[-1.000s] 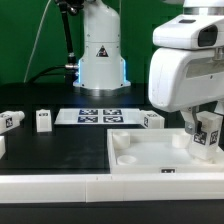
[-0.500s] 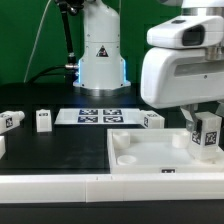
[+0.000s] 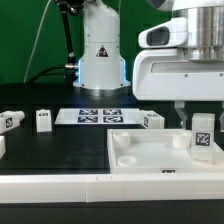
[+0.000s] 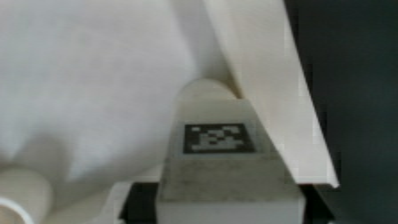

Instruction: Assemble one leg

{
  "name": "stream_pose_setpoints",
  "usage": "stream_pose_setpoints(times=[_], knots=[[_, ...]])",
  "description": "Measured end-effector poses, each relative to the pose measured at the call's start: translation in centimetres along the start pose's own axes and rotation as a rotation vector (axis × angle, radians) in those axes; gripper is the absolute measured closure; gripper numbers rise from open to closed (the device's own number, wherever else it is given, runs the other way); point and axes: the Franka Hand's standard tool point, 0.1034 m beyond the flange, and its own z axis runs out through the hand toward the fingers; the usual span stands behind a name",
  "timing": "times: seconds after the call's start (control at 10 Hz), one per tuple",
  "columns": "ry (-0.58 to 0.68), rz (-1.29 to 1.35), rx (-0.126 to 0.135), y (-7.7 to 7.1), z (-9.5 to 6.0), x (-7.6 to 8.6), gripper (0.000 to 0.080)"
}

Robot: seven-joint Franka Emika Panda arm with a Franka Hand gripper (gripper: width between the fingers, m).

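Observation:
My gripper (image 3: 203,128) is shut on a leg (image 3: 203,138), a small white post with a black-and-white tag. It holds the leg upright over the near right corner of the large flat white square piece (image 3: 150,156) with round corner sockets. In the wrist view the leg (image 4: 222,140) fills the middle with its tag facing the camera, and the dark fingers (image 4: 143,203) press on both of its sides. The white piece's rim (image 4: 267,70) runs beside it. Four more legs lie on the table: one (image 3: 153,120) behind the piece, one (image 3: 43,121) left of the marker board, two (image 3: 11,120) at the far left.
The marker board (image 3: 98,116) lies at the back middle in front of the robot base (image 3: 100,50). A white ledge (image 3: 60,186) runs along the near edge of the exterior view. A white part (image 3: 2,146) sits at the left edge.
The gripper with the leg has turned and moved slightly; the leg now hangs straighter and a little further left over the corner of the white piece.

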Motion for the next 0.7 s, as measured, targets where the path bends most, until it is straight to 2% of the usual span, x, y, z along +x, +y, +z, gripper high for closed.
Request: stream_pose_setpoints(times=[0.3,0.6,0.7], knots=[[0.005,0.361,0.017,0.12,0.0,-0.09,0.0508],[-0.01,0.482,0.03,0.13,0.01,0.02,0.0508],[-0.01,0.471,0.031,0.08,0.01,-0.01,0.0405]])
